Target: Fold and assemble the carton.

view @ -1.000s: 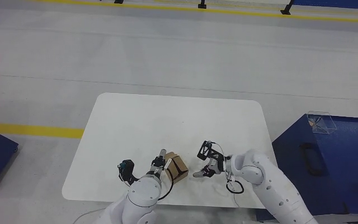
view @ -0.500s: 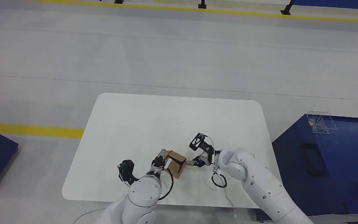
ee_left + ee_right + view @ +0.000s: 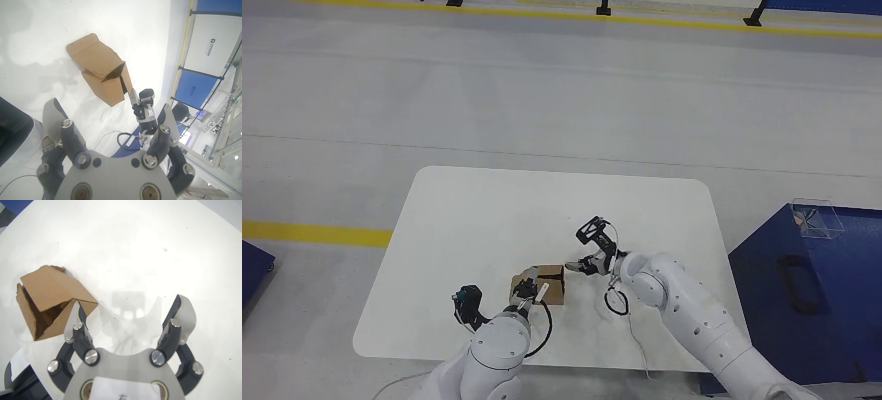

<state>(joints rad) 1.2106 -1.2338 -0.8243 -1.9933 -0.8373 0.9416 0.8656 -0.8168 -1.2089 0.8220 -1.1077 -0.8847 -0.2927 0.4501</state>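
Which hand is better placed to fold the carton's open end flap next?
Right, probably. The right hand is open with one finger at the carton's open end; the left hand hangs open, back from the carton.

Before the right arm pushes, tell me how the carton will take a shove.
The carton is thin, empty, open-ended cardboard, so probably light: it would likely slide on the smooth table. Its loose flaps are unfolded and may bend first. It looks skewed, so it might collapse flatter.

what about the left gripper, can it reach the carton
Probably yes: the left gripper is open, the carton just ahead, nothing between them; the right gripper sits at its far end.
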